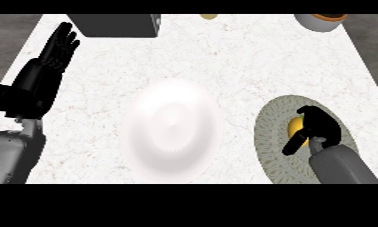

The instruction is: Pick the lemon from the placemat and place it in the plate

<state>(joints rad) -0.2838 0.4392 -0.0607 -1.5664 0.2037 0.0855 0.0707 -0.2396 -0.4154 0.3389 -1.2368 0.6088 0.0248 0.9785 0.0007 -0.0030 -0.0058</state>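
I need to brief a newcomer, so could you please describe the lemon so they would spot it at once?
Find the round greenish placemat at the counter's right. The lemon lies on it, with the right hand curled round it. It is the only yellow thing there.

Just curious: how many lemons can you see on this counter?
1 clear lemon, on the round placemat under the right hand. A small yellow thing at the far edge may be another.
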